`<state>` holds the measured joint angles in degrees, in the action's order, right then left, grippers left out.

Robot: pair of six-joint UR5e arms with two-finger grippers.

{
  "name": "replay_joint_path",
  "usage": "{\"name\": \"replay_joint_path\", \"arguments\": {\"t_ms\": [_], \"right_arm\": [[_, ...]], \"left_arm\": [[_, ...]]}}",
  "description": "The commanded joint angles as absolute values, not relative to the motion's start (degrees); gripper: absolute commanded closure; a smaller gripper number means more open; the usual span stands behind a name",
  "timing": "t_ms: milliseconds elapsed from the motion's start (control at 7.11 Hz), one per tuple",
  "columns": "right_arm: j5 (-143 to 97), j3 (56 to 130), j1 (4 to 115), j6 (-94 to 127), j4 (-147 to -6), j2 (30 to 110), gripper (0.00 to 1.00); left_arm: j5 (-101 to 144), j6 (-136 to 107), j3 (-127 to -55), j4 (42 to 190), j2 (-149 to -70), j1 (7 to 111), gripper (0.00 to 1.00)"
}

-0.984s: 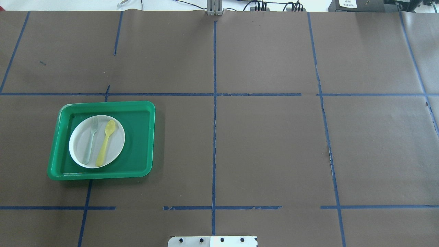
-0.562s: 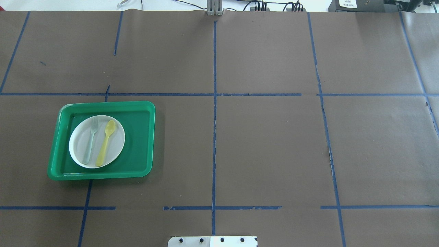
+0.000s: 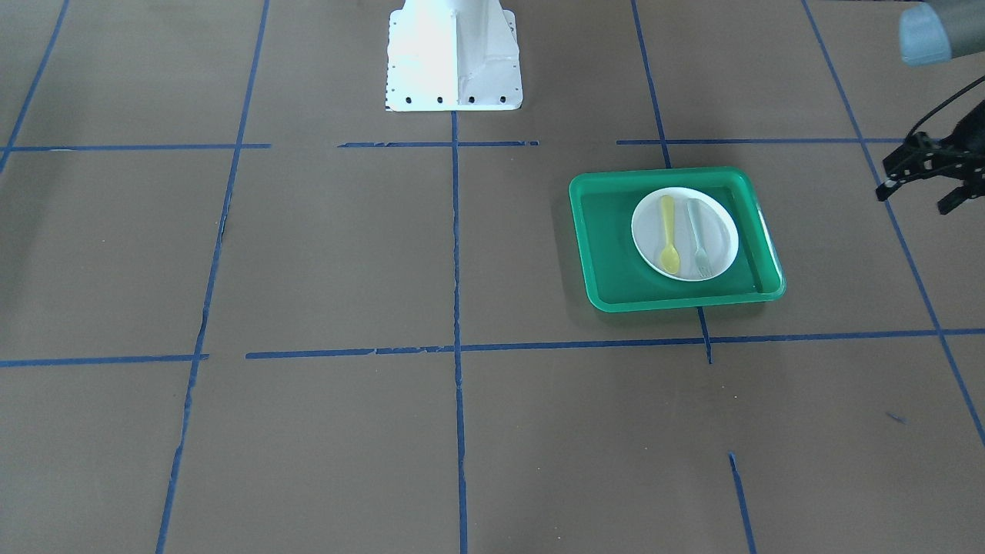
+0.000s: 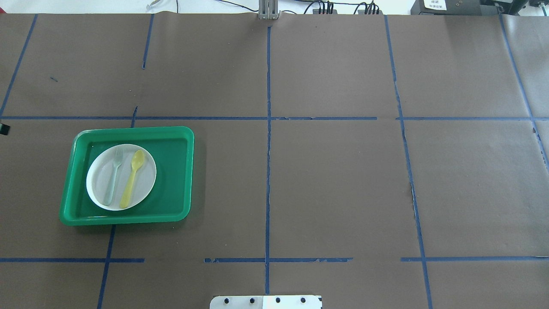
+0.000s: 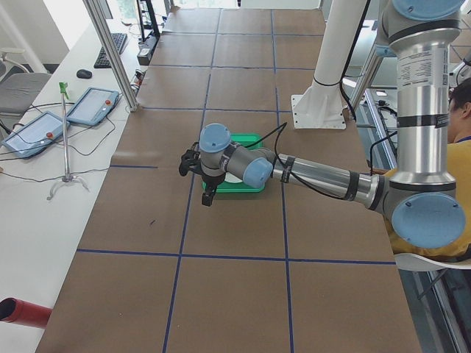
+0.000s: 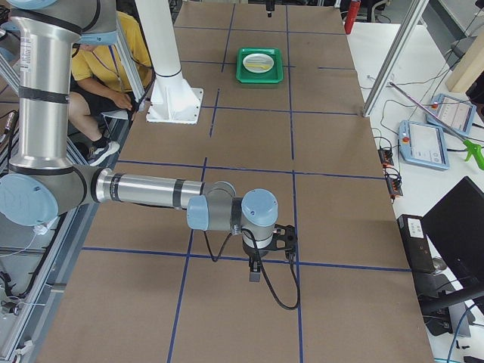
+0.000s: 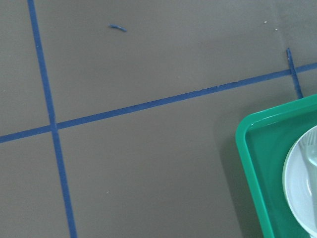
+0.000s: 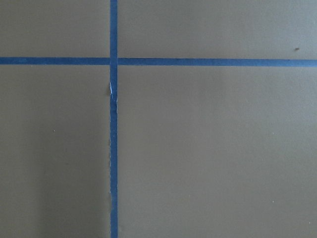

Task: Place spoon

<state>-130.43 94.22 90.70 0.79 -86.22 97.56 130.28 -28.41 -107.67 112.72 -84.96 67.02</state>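
Note:
The yellow spoon (image 4: 133,177) lies on a white plate (image 4: 98,189) inside a green tray (image 4: 171,171), bowl pointing away from the robot. It also shows in the front-facing view (image 3: 668,233). My left gripper (image 3: 914,200) hovers beside the tray's outer side, apart from it, with its fingers spread and empty. One black fingertip (image 4: 3,128) shows at the overhead view's left edge. The left wrist view shows the tray's corner (image 7: 257,163) and the plate's edge (image 7: 297,183), not the spoon. My right gripper (image 6: 255,274) shows only in the exterior right view, far from the tray; it is open and empty.
A pale grey-green fork (image 4: 112,178) lies on the plate beside the spoon. The robot's white base plate (image 4: 266,301) is at the near edge. Brown paper with blue tape lines covers the table.
A black tip of my left gripper has come into the overhead view at its left edge. The spoon, fork, plate and tray have not moved.

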Motion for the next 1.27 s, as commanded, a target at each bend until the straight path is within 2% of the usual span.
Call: {"name": "replay_joint_path", "arguments": {"t_ms": [0, 281, 562, 1125], "right_arm": [[-130.43, 94.22, 90.70, 0.79, -86.22, 97.56, 0.00], [-130.43, 94.22, 90.70, 0.79, -86.22, 97.56, 0.00], [-130.43, 94.22, 90.70, 0.79, -86.22, 97.56, 0.00], [-130.43, 94.22, 90.70, 0.79, -86.22, 97.56, 0.00]], "left_arm": [[121.76, -44.77, -107.32, 120.40, -87.95, 53.23, 0.00], [115.60, -52.17, -103.82, 120.32, -93.66, 45.03, 0.01], [113.39, -54.22, -101.78, 120.32, -95.88, 41.41, 0.17], [111.27, -56.69, -100.30, 120.15, -97.73, 37.27, 0.20]]}}
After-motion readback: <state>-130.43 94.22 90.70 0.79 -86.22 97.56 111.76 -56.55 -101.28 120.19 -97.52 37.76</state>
